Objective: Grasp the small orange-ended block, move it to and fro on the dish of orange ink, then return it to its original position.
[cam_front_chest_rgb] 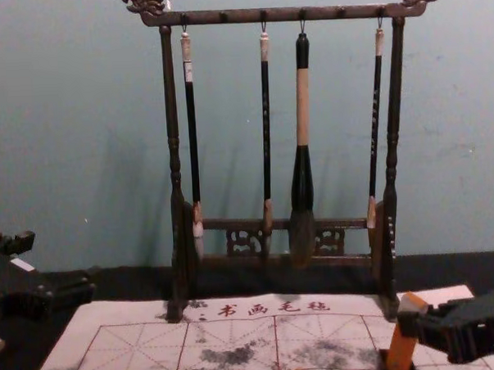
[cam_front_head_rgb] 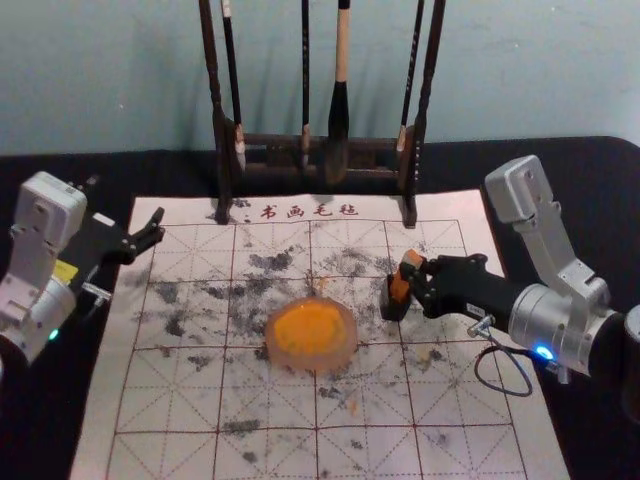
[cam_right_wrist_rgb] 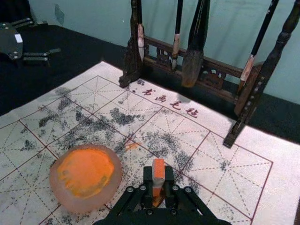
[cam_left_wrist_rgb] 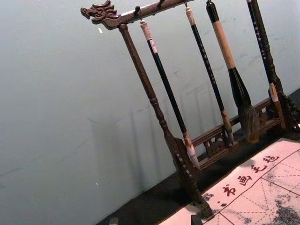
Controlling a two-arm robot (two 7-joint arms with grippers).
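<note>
1. Head view: one orange-ended block (cam_front_head_rgb: pixel 405 282) is held in the right gripper (cam_front_head_rgb: pixel 412 274), whose fingers are closed on its upper part. It is on the right side of the one printed sheet (cam_front_head_rgb: pixel 105 425), between the sheet's middle and its right edge, tilted with its top toward the right.
2. One small dark piece (cam_front_head_rgb: pixel 394 302) is at the block's lower end; I cannot tell whether the block rests on it.
3. One dish (cam_front_head_rgb: pixel 350 345) with orange ink (cam_front_head_rgb: pixel 309 328) lies near the sheet's middle, left of the block and apart from it.
4. One left gripper (cam_front_head_rgb: pixel 157 225) is parked near the sheet's far left corner, its two fingers spread wide and nothing between them.
5. One rack (cam_front_head_rgb: pixel 219 120) has its two feet at the sheet's far edge. Four brushes (cam_front_head_rgb: pixel 340 120) hang from it in the chest view, one much thicker than the other three.
6. Four red characters (cam_front_head_rgb: pixel 308 211) run along the sheet's far edge, between the rack's feet.
</note>
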